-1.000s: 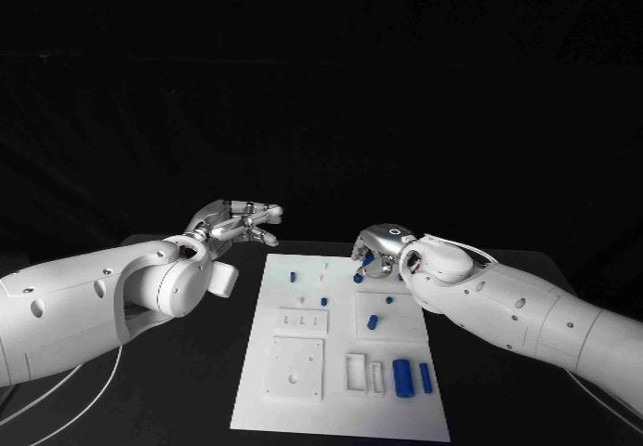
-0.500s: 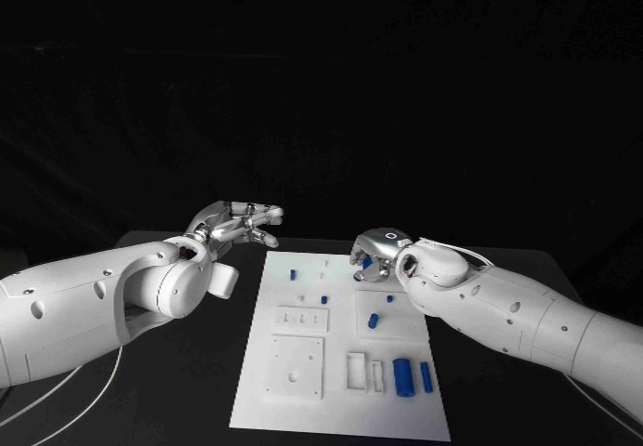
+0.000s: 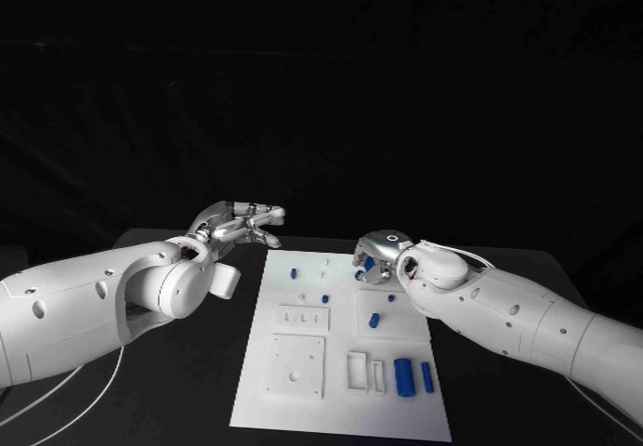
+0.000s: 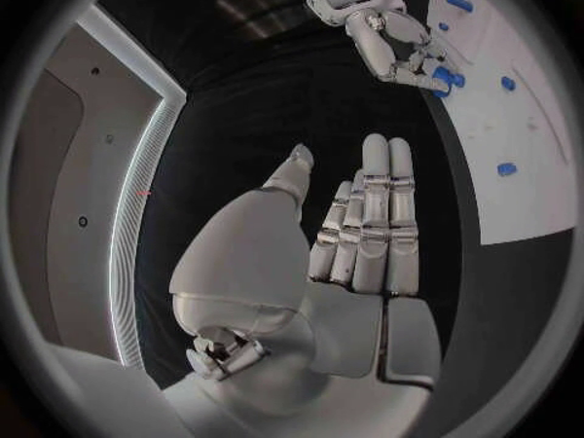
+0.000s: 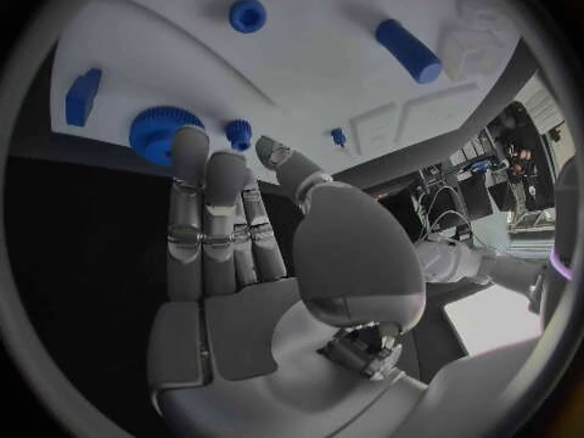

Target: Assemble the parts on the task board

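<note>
The white task board (image 3: pixel 302 372) lies in the middle of the table with several small blue parts on it. My right hand (image 3: pixel 379 255) is down at its far right corner. Its curled fingers reach a large blue gear (image 5: pixel 152 127) by the board's edge, and the thumb points at a small blue gear (image 5: pixel 239 133). I cannot tell whether the fingertips press on the large gear. From the left wrist, the right hand (image 4: pixel 383 39) has blue parts (image 4: pixel 444 76) at its fingertips. My left hand (image 3: pixel 242 223) is off the board's far left corner, fingers spread, holding nothing.
Near the board's front lie a thick blue cylinder (image 3: pixel 402 378) and a slim one (image 3: pixel 426 376). Small blue pegs (image 3: pixel 326 299) stand mid-board. White recessed blocks (image 3: pixel 295 367) fill the front left. A cable (image 3: pixel 81 390) runs under my left arm.
My right hand has sunk slightly toward the board and its fingertips have come over the blue gear. The left hand has stayed where it was.
</note>
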### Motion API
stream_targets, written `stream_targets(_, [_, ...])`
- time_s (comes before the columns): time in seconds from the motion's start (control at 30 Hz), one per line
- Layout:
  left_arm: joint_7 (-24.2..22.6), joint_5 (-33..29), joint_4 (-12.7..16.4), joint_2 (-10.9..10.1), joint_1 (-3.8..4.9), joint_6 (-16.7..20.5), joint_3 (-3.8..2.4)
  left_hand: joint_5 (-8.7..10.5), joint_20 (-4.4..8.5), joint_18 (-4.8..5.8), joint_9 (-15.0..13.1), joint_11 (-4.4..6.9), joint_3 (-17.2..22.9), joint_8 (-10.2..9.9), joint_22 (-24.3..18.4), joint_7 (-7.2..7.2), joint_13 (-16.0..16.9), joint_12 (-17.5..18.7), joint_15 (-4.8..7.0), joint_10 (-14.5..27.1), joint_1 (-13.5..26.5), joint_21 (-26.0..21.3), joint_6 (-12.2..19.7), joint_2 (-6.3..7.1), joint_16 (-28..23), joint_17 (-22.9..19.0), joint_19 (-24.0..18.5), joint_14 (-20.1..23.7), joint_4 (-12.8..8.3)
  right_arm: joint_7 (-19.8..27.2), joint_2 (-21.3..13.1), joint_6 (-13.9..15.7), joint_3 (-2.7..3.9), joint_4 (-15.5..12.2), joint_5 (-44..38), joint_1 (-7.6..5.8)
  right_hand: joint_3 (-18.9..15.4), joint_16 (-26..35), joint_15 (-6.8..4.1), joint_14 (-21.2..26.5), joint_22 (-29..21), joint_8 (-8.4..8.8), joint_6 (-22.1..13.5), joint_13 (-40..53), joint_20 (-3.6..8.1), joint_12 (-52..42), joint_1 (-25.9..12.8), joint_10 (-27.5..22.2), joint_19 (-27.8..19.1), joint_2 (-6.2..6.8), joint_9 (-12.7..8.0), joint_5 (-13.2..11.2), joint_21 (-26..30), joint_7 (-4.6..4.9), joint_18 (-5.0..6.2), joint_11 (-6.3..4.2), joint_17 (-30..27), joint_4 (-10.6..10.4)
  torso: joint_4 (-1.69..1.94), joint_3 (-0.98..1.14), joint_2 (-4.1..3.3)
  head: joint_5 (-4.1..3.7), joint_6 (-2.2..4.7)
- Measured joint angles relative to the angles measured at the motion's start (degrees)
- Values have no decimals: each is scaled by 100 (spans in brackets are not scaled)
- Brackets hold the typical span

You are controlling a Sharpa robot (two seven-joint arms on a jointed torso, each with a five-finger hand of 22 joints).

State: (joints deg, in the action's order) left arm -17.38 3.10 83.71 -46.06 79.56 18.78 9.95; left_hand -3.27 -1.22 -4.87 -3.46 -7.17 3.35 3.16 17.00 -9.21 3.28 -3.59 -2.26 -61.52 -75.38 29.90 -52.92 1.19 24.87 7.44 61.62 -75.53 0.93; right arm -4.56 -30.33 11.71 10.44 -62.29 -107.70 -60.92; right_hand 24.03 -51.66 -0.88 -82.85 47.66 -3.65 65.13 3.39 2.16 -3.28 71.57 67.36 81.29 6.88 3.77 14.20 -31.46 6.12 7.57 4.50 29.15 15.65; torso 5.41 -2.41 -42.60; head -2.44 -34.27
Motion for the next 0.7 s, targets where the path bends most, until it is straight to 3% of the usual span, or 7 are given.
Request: stream_targets(0.7, [17, 5, 23, -16, 1, -11, -2, 0, 0, 0, 1, 0, 19, 0, -1, 0, 0, 0, 0, 0, 0, 0, 0, 0, -1, -8, 1, 0, -19, -63, 76, -61, -25, 105, -87, 43, 410, 1, 10, 11, 351, 0, 44, 0, 10, 0, 0, 107, 51, -1, 0, -203, 209, -40, -7, -44, -13, -30, -4, -26, -32, 14, -30])
